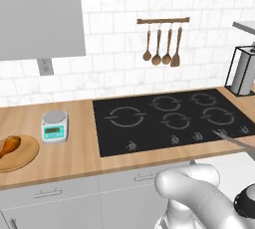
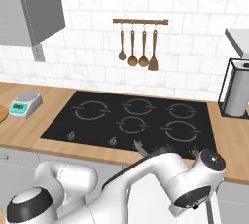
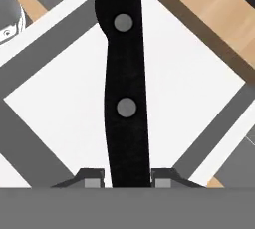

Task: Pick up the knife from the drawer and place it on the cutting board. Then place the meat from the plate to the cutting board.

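The knife's black handle (image 3: 125, 98), with two silver rivets, stands between my gripper's (image 3: 127, 179) finger tips, which are shut on it. Below it lies the white floor of the open drawer (image 3: 189, 98) with its grey walls. In the left base view the knife's silver blade (image 1: 234, 142) slants over the front right corner of the cooktop. The meat (image 1: 10, 145), an orange-brown drumstick, lies on the round tan plate (image 1: 27, 157) at the far left of the counter. The cutting board is out of view.
A black cooktop (image 1: 169, 116) fills the middle of the wooden counter (image 1: 79, 148). A small kitchen scale (image 1: 54, 126) stands between it and the plate. Wooden utensils (image 1: 163, 44) hang on the tiled wall, and a paper towel holder (image 1: 243, 71) stands at the right.
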Controlling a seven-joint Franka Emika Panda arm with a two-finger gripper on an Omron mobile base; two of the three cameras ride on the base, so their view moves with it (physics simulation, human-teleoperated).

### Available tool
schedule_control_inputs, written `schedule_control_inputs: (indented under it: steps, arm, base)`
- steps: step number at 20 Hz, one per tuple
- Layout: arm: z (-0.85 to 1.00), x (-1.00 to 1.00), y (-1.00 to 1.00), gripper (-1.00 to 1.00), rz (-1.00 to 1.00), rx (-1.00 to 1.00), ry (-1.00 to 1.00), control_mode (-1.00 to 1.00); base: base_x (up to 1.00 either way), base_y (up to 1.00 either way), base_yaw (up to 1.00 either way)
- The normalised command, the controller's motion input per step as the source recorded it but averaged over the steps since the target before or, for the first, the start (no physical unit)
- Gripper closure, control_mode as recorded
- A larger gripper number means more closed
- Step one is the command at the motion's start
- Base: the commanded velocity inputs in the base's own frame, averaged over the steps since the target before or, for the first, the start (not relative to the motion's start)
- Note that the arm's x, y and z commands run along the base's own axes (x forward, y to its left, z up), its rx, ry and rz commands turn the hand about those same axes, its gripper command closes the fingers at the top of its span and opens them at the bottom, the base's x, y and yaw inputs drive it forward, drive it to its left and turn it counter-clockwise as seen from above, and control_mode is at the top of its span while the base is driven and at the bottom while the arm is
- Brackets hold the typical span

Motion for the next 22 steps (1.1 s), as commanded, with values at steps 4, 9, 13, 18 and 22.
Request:
schedule_control_inputs:
  steps: [4,9,13,18,22]
  arm:
    - [0.15,1.0,0.81,1.0,0.0,0.0,-0.24,-1.0]
    - [-0.15,1.0,1.0,1.0,0.06,0.0,-0.08,-1.0]
    - [-0.09,0.99,1.0,1.0,0.14,-0.01,0.03,-1.0]
    - [0.0,0.95,1.0,1.0,0.19,0.0,0.01,-1.0]
    - [0.0,0.65,1.0,1.0,0.16,0.0,0.0,-1.0]
  base:
    - [0.0,0.0,0.0]
    - [0.0,0.0,0.0]
    - [0.0,0.0,0.0]
    - [0.0,0.0,0.0]
    - [0.0,0.0,0.0]
